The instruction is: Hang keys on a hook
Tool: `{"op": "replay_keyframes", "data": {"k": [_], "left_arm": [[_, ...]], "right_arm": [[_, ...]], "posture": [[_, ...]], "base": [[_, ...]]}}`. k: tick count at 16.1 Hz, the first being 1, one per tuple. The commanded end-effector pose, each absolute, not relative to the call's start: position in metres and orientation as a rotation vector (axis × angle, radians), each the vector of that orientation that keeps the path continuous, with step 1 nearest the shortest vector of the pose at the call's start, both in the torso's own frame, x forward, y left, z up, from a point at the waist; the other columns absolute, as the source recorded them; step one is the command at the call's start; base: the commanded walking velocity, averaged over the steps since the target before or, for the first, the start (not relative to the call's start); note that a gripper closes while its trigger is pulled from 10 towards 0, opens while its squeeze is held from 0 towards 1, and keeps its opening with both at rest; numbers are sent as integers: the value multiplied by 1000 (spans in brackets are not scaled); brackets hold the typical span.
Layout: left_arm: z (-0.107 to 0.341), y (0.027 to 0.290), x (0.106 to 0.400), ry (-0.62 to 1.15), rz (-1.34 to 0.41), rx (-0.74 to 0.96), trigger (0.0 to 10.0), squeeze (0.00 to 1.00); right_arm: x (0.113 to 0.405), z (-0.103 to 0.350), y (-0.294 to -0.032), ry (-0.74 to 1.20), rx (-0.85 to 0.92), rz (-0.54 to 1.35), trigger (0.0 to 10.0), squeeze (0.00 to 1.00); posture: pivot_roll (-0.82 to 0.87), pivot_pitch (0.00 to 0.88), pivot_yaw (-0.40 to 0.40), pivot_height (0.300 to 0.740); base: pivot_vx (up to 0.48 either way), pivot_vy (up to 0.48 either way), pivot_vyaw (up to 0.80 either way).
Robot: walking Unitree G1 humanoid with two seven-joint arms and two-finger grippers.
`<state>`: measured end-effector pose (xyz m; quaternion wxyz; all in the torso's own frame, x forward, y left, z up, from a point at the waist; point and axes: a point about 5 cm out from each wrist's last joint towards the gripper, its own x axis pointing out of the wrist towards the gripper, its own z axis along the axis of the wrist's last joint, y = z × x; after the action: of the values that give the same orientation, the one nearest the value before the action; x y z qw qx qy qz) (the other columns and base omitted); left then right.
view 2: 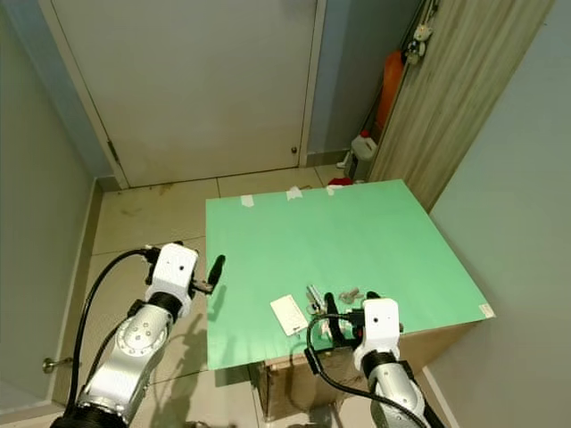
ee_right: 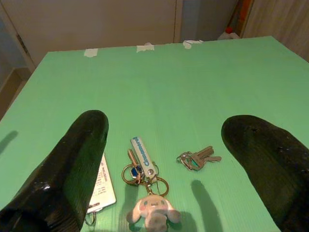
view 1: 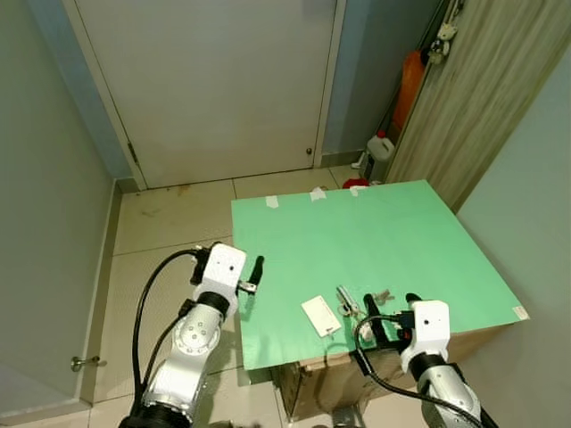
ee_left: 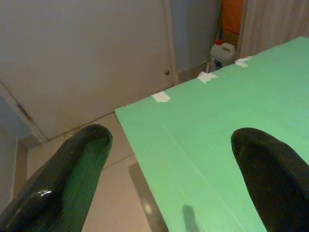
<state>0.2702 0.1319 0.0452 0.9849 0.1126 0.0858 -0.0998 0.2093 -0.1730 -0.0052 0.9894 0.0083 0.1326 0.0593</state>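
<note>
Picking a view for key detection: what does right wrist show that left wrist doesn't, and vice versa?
Right wrist: a keychain with a blue-and-white strap and plush charm, a small bunch of keys and a white card, all lying on the sheet between the open right gripper fingers.

Left wrist: the open left gripper over the sheet's edge, tiled floor and the door's hinge side.

Both: green sheet, white tape tabs, closed door, white jug.

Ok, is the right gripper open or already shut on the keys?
Open. The right gripper's black fingers stand wide apart, with the keys lying flat on the green table between them, untouched.
</note>
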Motion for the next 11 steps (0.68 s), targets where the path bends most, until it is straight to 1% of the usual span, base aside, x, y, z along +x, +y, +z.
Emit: {"op": "replay_keyframes", "data": {"k": [1,7,11], "left_arm": [[45,133,273,180,-184,206,10000,0],[49,130,277,169,-194,157,10000,0],[52,132,279,153,-183,135,10000,0]], "right_arm": [[212,-4,-175,258,9,123,10000,0],[213,-6,-180,260,8,107,10000,0],[215,-3,-186,229,48,52,10000,0]], "posture": [[-56,16,-16,740],[-68,15,-11,740],[-70,15,-11,740]], "base": [[0,0,0],[0,0,0],[0,0,0]]}}
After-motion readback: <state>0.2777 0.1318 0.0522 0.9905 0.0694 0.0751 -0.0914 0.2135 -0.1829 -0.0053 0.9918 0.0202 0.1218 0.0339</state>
